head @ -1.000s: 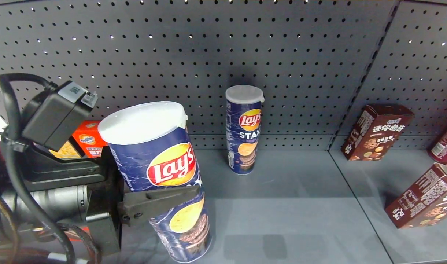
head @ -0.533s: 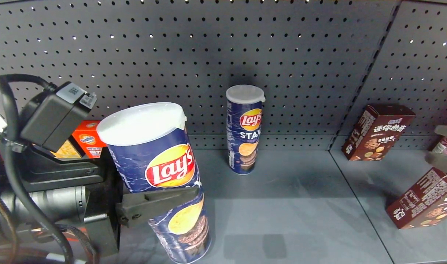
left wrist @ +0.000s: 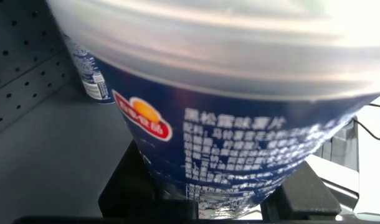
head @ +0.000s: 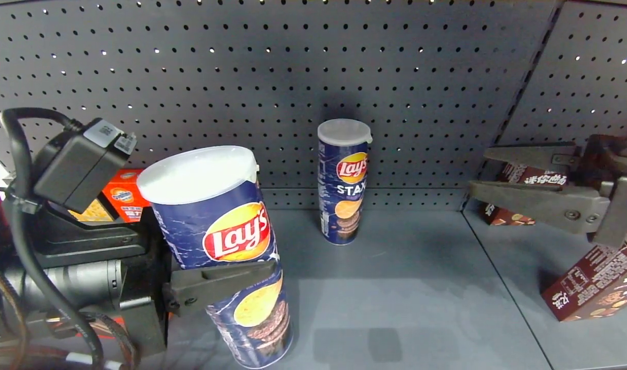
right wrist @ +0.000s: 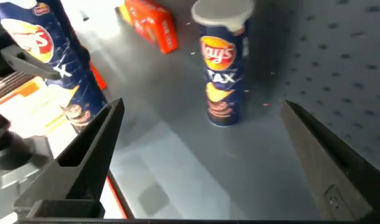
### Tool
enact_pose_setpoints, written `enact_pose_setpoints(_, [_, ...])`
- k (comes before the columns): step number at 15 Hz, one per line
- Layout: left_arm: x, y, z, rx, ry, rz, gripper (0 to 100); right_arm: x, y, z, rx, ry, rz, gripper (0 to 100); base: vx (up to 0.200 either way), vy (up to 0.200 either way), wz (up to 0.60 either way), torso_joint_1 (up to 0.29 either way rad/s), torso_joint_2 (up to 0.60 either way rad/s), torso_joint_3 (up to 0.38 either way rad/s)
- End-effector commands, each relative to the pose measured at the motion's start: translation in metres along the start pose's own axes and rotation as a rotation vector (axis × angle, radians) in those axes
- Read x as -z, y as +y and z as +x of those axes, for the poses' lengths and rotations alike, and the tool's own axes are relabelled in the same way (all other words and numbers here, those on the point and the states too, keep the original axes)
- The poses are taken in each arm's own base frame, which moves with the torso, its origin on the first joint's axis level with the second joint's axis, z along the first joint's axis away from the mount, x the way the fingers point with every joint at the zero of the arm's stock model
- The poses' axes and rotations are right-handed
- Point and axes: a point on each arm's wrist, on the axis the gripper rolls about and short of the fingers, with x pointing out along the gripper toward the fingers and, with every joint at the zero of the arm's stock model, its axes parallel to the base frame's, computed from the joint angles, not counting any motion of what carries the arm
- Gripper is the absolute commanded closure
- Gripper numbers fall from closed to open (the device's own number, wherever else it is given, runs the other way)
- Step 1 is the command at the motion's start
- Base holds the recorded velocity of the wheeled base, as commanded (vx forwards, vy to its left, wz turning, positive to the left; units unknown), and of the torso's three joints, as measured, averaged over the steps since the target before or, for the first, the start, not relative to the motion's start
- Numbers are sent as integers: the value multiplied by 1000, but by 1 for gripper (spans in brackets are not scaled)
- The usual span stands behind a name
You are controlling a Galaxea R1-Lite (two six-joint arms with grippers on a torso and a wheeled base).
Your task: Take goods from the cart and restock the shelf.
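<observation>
Blue cardboard under a pale plastic lid: the held can (head: 226, 236) sits in the left gripper (head: 241, 282), whose fingers are closed around its lower middle, one black finger crossing the front of the tube. From the head view it looks tilted, with its base low over the front of the shelf (head: 406, 298); whether it touches the deck I cannot tell. A standing can (head: 343, 185) of the same kind is upright at the back, close to the pegboard (head: 293, 77) and well apart from the held can.

The main risk I see is that lean. Released at this angle, a tall narrow tube would likely topple and roll toward the shelf's front edge. Pushed deeper without care, it could knock the standing can over.

The right gripper (head: 479, 170) hangs over the neighbouring bay with its fingers spread wide and nothing between them, just in front of a brown box (head: 529, 177), with a lower brown box (head: 596, 288) nearer the front. A sweep toward the centre could clip either box or meet the held can. An orange box (head: 121, 195) lies behind the left wrist — a careless pull-back might nudge it
</observation>
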Motion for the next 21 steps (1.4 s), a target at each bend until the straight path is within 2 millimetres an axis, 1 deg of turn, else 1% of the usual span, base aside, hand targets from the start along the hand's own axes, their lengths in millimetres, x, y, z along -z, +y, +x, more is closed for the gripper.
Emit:
enact_pose_setpoints(1, [2,0,0,3,6,-5,100,9,-9,25,-35,52,25,0,0,0,0,0,0,0])
enact_pose_setpoints(3, [2,1,1,3,5,-4,100,12,-10,30,-60,66,32,0,0,0,0,0,0,0])
enact_pose_setpoints(4, [1,1,1,3,6,-5,100,16,-14,37,-57,81,36,0,0,0,0,0,0,0])
enact_pose_setpoints(6, [2,1,1,2,6,-5,100,21,-19,52,-83,46,-2,0,0,0,0,0,0,0])
enact_pose_setpoints(9, [0,2,0,-3,0,-3,100,26,-25,69,-188,-9,-33,0,0,0,0,0,0,0])
enact_pose_setpoints(13, [0,4,0,-9,0,-4,100,32,-32,87,-218,-53,-77,0,0,0,0,0,0,0])
enact_pose_setpoints(15, [0,3,0,-9,0,-4,100,34,-37,99,-238,-107,-117,0,0,0,0,0,0,0])
enact_pose_setpoints(17, [0,3,0,-9,0,-4,100,37,-39,103,-239,-104,-117,0,0,0,0,0,0,0])
enact_pose_setpoints(21, [1,4,0,-9,2,-5,100,50,-56,112,-221,-76,-119,0,0,0,0,0,0,0])
